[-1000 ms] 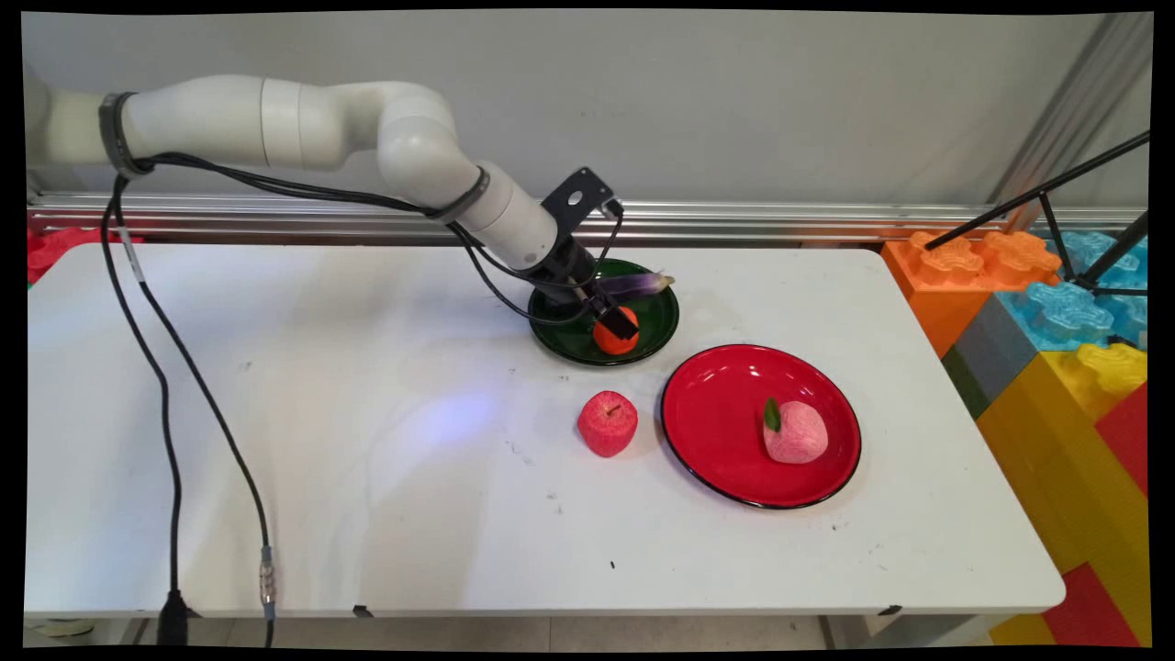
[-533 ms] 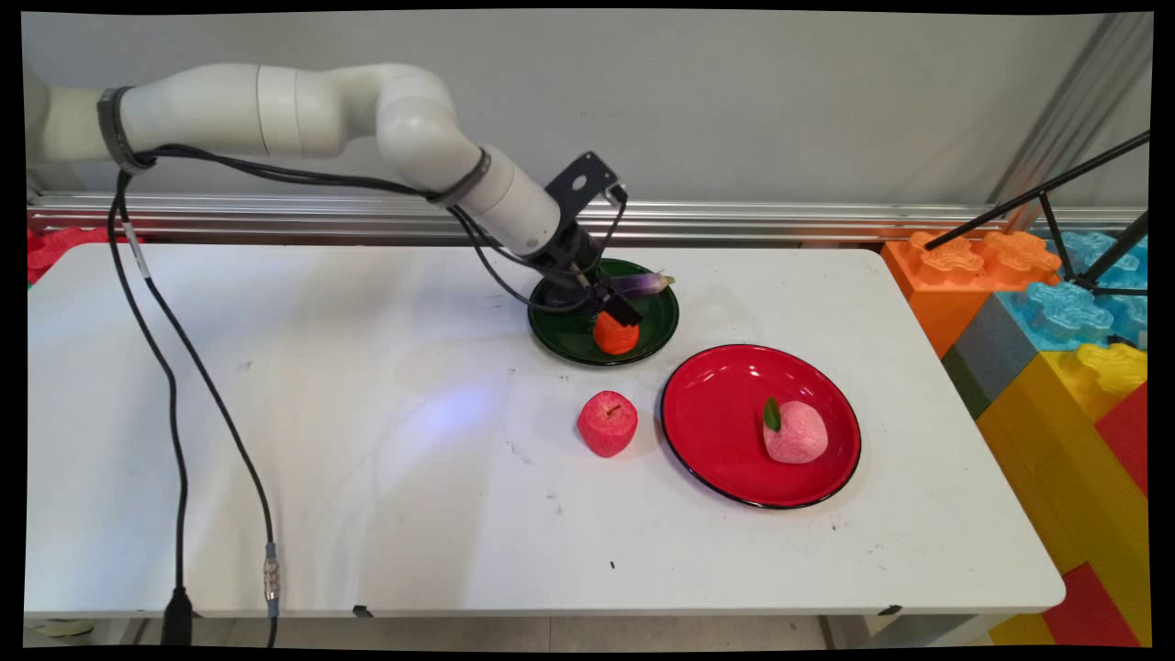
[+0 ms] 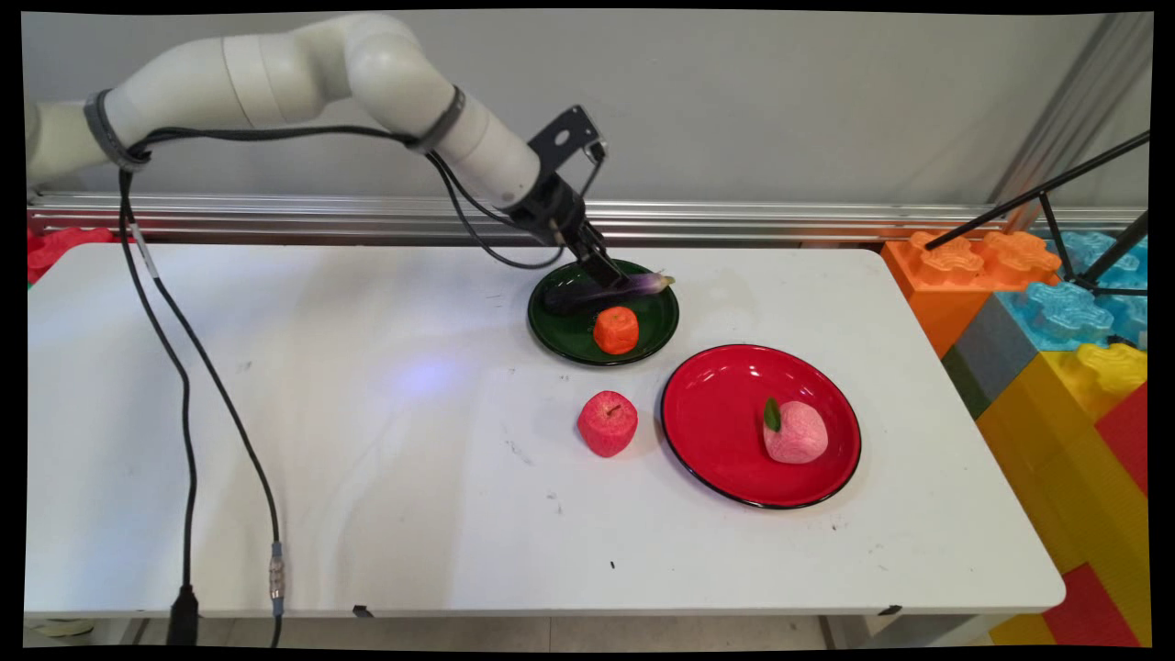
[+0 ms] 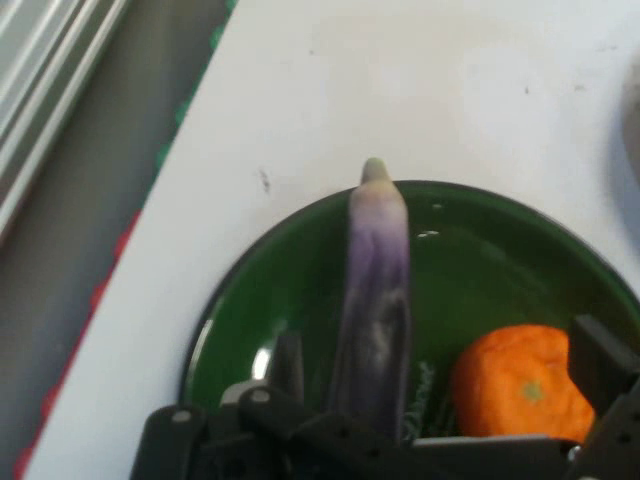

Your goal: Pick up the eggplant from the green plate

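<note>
The white arm (image 3: 303, 64) is reaching in from the upper left, its wrist sloping down to the right. The black gripper (image 3: 606, 273) is pointing downward, fingers (image 4: 600, 365) spread wide apart, holding nothing.

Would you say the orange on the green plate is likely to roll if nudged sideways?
Probably only a little: the orange looks squat and flat-topped. The green plate has a raised rim that would likely stop it. It may bump the eggplant beside it.
</note>
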`<act>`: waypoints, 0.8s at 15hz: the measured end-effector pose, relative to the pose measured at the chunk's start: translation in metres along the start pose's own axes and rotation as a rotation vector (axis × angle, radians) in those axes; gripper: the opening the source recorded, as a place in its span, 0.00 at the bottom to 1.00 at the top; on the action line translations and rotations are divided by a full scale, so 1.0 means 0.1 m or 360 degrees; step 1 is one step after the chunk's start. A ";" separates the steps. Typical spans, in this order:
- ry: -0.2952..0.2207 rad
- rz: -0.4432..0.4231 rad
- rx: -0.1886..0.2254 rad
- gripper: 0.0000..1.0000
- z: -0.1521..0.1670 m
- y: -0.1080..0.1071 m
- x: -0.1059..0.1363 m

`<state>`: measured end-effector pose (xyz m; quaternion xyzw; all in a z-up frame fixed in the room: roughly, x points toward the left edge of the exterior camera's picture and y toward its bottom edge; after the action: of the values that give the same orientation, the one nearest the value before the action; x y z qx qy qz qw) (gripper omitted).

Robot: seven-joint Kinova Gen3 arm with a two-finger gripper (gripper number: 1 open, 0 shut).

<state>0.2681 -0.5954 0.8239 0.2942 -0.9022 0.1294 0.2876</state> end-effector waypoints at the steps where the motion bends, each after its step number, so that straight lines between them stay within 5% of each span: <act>1: 0.0001 0.0039 -0.0010 1.00 -0.04 -0.07 -0.02; 12: -0.0061 0.0398 -0.0140 1.00 -0.05 -0.46 -0.21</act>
<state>0.3119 -0.6200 0.8182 0.1690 -0.9420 0.1190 0.2645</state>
